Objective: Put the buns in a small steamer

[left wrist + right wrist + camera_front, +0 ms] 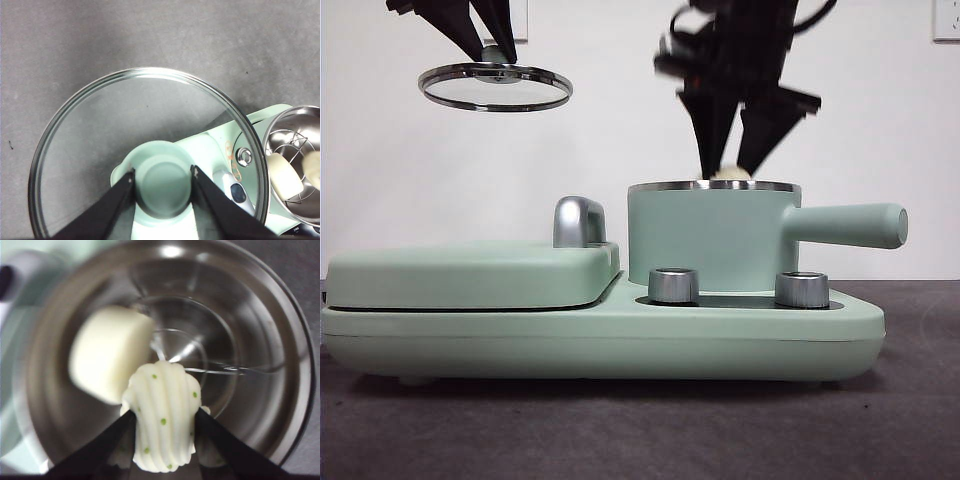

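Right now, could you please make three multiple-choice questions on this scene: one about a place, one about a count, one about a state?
1. Where is the plain bun?
A. inside the pot
B. on the table
C. on the grill

2. How many knobs are on the front of the cooker?
A. one
B. two
C. four

3. What does the left gripper hold?
A. nothing
B. a bun
C. the glass lid

Answers: 1 A, it lies on the rack inside; 2 B, two steel knobs show; 3 C, the jaws clamp its green knob in the air.
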`<action>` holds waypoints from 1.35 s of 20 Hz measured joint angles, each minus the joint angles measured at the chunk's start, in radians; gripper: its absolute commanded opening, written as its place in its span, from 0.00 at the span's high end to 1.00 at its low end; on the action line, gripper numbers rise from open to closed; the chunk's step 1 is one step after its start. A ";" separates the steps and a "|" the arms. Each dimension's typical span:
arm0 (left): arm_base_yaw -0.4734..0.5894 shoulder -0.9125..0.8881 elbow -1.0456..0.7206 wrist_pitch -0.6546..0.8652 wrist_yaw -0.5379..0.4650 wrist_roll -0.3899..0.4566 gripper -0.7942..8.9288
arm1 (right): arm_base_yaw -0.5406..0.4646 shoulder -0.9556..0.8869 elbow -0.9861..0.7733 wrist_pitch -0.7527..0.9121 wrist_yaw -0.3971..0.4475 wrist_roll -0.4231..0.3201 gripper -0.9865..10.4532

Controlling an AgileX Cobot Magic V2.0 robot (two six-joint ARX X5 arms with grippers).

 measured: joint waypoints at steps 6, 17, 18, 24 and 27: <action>0.000 0.000 0.000 0.000 0.000 0.000 0.86 | -0.007 0.044 0.000 0.001 0.039 -0.032 0.76; 0.000 0.000 0.000 0.000 0.000 0.000 0.86 | -0.020 0.051 0.006 -0.003 0.041 -0.071 0.56; 0.000 0.000 0.000 0.000 0.000 0.000 0.86 | -0.022 0.049 0.016 -0.015 0.042 -0.072 0.56; -0.004 0.000 0.000 0.000 0.000 0.000 0.86 | -0.022 -0.108 0.053 -0.072 0.041 -0.076 0.56; -0.021 0.000 0.000 0.000 0.000 0.000 0.86 | -0.022 -0.177 0.054 -0.128 0.042 -0.076 0.56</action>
